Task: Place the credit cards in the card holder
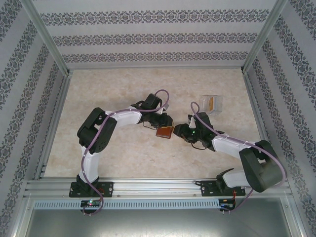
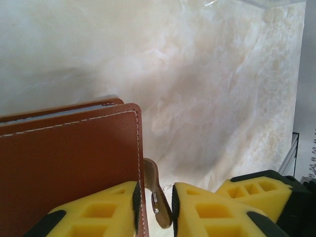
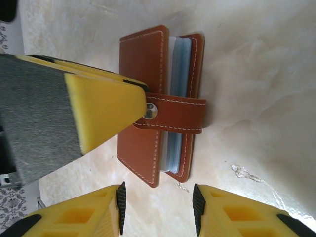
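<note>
A: Where is the holder [image 3: 140, 64] to be found?

B: It is seen shut at mid-counter [image 1: 123, 89], between the two arms. Its strap [image 3: 180, 114] is wrapped over the open edge and fastened by the snap [image 3: 151, 110]. Pale blue pockets are glimpsed inside.

A: What is held?

B: The left fingers [image 2: 98, 212] are drawn close about the strap's end, with one tip set at the snap. Whether the strap is truly pinched cannot be told. The right fingers [image 3: 232, 212] are spread just right of the holder, with nothing between them.

A: How is the step done well?

B: Opening is judged to be the step. The strap should be gripped close by the snap and peeled away from the cover. It should not be dragged sideways, or the whole holder may be slid. The body is best pinned by the right fingers while the snap is popped.

A: And the cards?

B: One orange card [image 1: 211, 103] appears to be kept in a clear box [image 1: 219, 98] at the far right. It is too small for more to be said.
</note>
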Controlling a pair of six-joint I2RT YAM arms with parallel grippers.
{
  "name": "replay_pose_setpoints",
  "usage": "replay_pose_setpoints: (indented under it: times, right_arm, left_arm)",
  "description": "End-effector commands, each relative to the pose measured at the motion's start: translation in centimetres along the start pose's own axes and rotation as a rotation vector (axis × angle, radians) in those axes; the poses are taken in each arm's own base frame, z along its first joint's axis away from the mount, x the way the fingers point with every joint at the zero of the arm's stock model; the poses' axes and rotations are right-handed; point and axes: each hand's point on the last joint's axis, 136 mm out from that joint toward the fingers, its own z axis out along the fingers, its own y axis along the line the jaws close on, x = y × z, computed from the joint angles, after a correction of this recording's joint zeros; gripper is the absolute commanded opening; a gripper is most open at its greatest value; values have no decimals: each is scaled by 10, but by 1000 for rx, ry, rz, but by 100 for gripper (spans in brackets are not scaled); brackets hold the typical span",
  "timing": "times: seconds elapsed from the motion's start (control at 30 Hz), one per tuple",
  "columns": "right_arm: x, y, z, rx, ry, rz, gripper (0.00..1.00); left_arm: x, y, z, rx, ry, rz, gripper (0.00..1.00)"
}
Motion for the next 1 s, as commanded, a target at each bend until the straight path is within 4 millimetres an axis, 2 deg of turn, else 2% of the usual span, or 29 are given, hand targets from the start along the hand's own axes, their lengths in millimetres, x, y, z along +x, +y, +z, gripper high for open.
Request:
replay_pose_setpoints:
  times: [0.0,0.2,0.3,0.4,0.77,0.97]
  right_arm:
    - [-6,2,-4,-9,-40,2,43]
    - [-7,1,-5,-10,-45,5,43]
    - [-6,2,-5,-13,-43,6,42]
    - [-5,0,-5,-11,-42,6,42]
    - [14,15,15,-72,9,18,46]
    - [13,9,30,-50,11,43,44]
  left_arm:
    - [4,-1,4,-13,21,11,28]
    - [5,-3,3,-7,23,14,18]
    - [5,-5,2,-3,22,19,11]
    - [5,-7,3,8,24,22,0]
    - [5,-9,5,31,23,6,0]
    - [6,-7,6,30,29,2,0]
